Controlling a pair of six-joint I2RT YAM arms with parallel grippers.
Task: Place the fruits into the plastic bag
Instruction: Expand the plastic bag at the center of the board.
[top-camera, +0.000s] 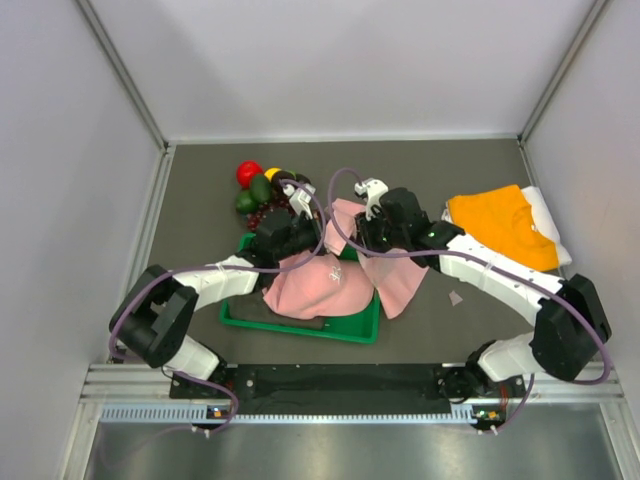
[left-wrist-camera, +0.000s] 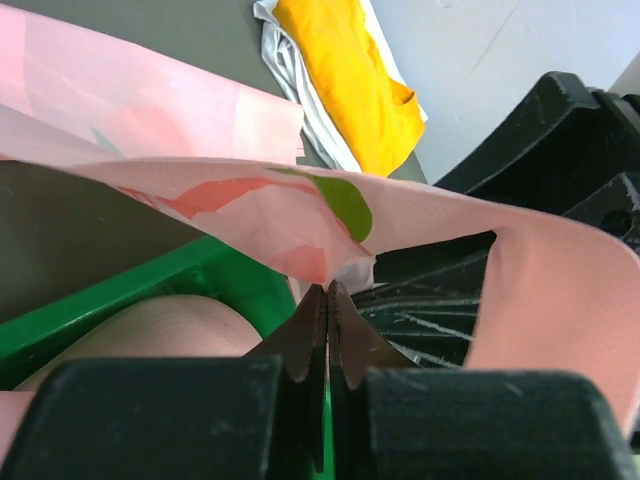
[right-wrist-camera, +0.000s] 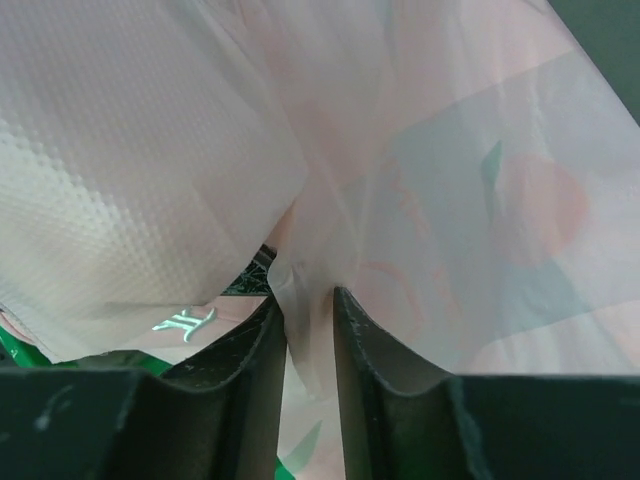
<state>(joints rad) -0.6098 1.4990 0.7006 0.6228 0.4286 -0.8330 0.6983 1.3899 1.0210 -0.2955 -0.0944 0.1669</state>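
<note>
The fruits (top-camera: 262, 190) lie in a small pile at the back left of the table: a red round fruit (top-camera: 248, 172), yellow citrus, green avocados (top-camera: 260, 189) and dark grapes. The pink plastic bag (top-camera: 398, 282) hangs between both grippers, over the green tray. My left gripper (top-camera: 322, 245) is shut on a thin edge of the bag (left-wrist-camera: 250, 200), its tips (left-wrist-camera: 328, 288) pressed together. My right gripper (top-camera: 354, 246) is closing on a bunched fold of bag film (right-wrist-camera: 450, 150) between its jaws (right-wrist-camera: 310, 295). No fruit shows inside the bag.
A green tray (top-camera: 300, 328) sits at the near centre with a pink baseball cap (right-wrist-camera: 120, 200) in it, under the bag; the cap also shows in the left wrist view (left-wrist-camera: 170, 320). An orange folded cloth (top-camera: 500, 225) on white fabric lies at the right. Walls enclose three sides.
</note>
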